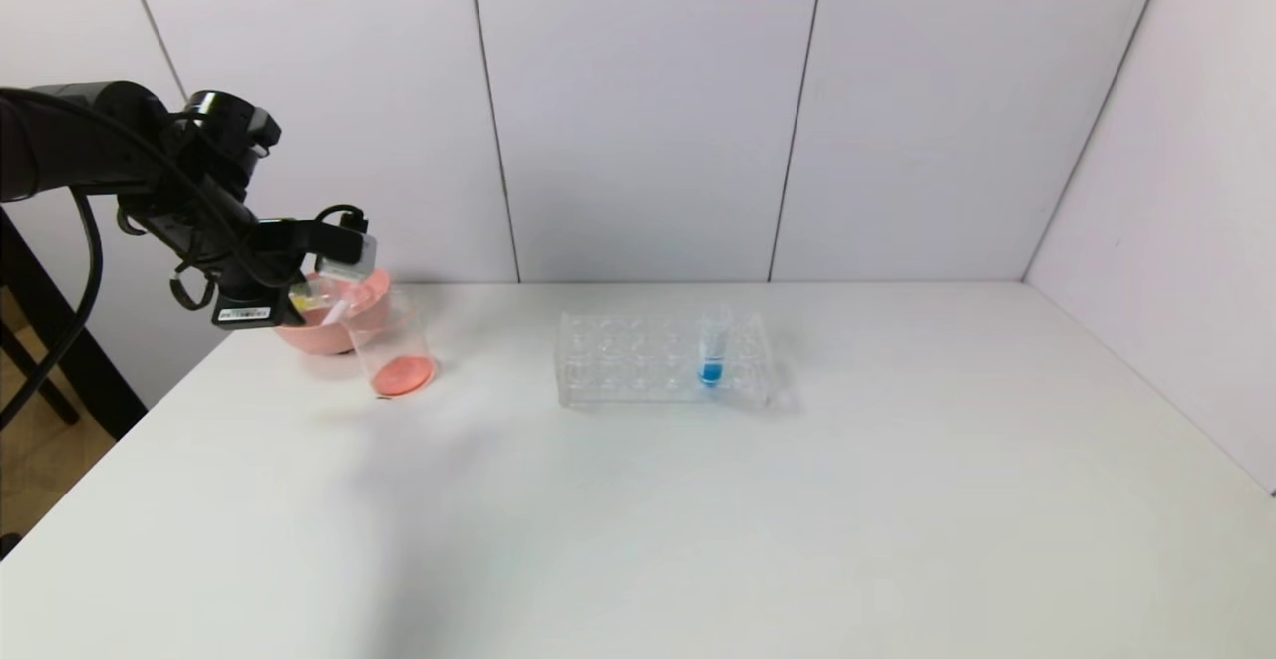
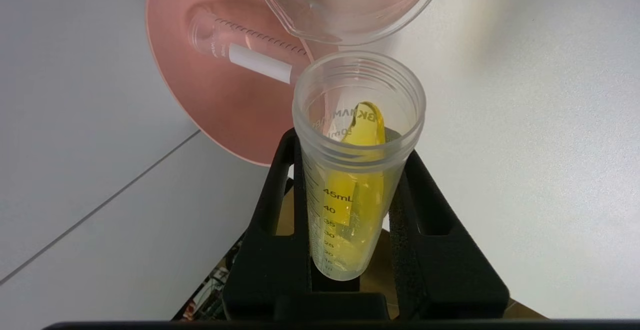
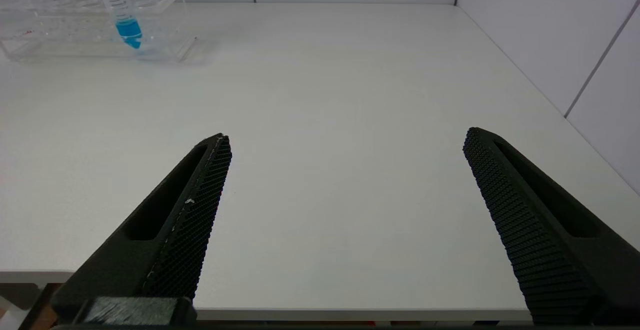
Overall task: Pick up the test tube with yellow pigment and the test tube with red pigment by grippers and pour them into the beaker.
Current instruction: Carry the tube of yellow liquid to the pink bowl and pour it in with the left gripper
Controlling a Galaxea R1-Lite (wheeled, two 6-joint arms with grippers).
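Note:
My left gripper (image 1: 299,302) (image 2: 350,145) is shut on the test tube with yellow pigment (image 2: 357,180) (image 1: 329,314). It holds the tube tilted over at the table's far left. The tube's open mouth sits close to the rim of the beaker (image 1: 391,340) (image 2: 345,15). Yellow liquid lies along the tube's wall and reaches almost to the mouth. Red-orange liquid covers the beaker's bottom. No tube holding red pigment shows; an empty clear tube (image 2: 250,45) lies in the pink bowl (image 2: 220,85). My right gripper (image 3: 345,138) hangs open over the table's near right edge, out of the head view.
The pink bowl (image 1: 299,335) stands just behind the beaker, against the back wall. A clear tube rack (image 1: 618,360) (image 3: 60,40) sits mid-table with one blue-tipped tube (image 1: 712,345) (image 3: 122,15) upright in it. White walls close the back and right sides.

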